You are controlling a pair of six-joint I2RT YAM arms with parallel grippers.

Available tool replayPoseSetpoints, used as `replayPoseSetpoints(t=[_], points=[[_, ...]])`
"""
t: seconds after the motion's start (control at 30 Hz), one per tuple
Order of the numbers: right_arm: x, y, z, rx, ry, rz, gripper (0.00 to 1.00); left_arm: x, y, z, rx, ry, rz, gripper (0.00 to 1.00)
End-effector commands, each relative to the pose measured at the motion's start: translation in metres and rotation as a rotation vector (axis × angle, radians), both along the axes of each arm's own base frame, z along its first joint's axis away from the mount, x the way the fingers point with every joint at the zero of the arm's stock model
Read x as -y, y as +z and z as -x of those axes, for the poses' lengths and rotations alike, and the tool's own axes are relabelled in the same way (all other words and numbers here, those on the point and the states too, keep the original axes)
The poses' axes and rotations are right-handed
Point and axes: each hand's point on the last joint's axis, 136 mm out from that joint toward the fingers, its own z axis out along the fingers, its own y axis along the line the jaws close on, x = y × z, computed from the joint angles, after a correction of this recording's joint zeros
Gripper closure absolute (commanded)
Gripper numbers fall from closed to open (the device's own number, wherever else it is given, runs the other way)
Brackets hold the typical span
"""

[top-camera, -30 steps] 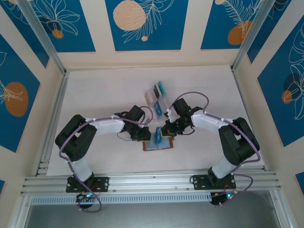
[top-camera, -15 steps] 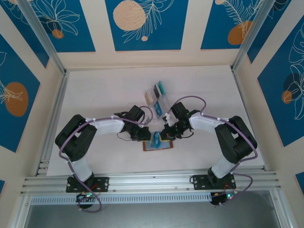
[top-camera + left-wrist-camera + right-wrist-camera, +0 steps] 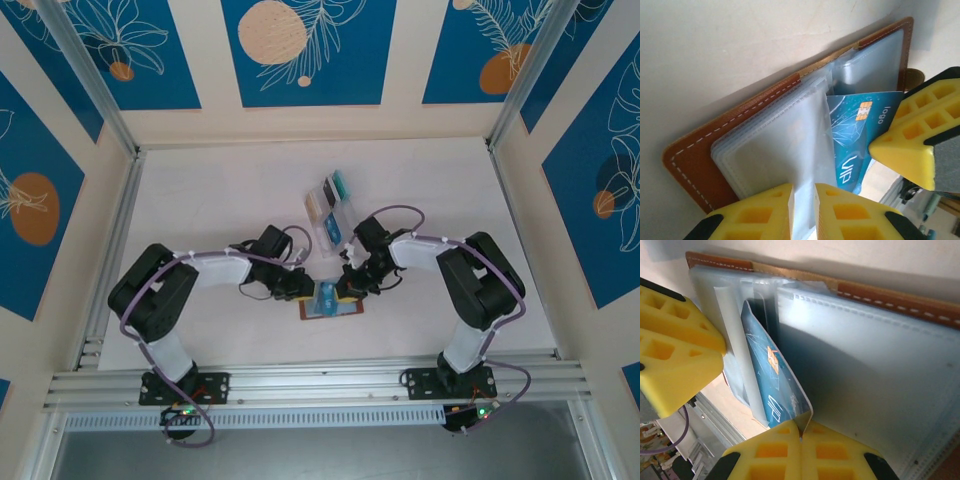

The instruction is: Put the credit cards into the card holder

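The card holder (image 3: 331, 308) lies open on the table (image 3: 220, 210), between the two arms. Left fingers (image 3: 762, 212), almost closed, are at one of its clear inner leaves. Right fingers (image 3: 772, 452), fully closed, nip the corner of a blue credit card (image 3: 857, 135). It sits partway inside a pocket between them.

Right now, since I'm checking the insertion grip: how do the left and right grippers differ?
The left gripper is at a clear pocket sleeve of the card holder; the right gripper pinches the blue card by its corner. Left jaws show a slim gap; right jaws meet fully. Both are yellow-tipped, working at the open holder.
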Motion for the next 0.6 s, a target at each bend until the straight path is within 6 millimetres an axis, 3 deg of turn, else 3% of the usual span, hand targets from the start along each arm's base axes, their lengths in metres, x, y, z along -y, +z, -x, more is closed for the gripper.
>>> replayPoseSetpoints(t=[0.0, 0.13, 0.57], points=[[0.005, -0.006, 0.007, -0.03, 0.016, 0.045, 1.0, -0.009, 0.002, 0.004, -0.028, 0.04, 0.047, 0.82], [0.004, -0.004, 0.006, -0.024, 0.023, 0.048, 1.0, -0.021, -0.005, 0.004, -0.025, 0.054, 0.002, 0.84], [-0.008, 0.002, 0.002, -0.016, 0.083, 0.059, 1.0, -0.027, -0.019, -0.001, -0.015, 0.046, -0.072, 0.86]])
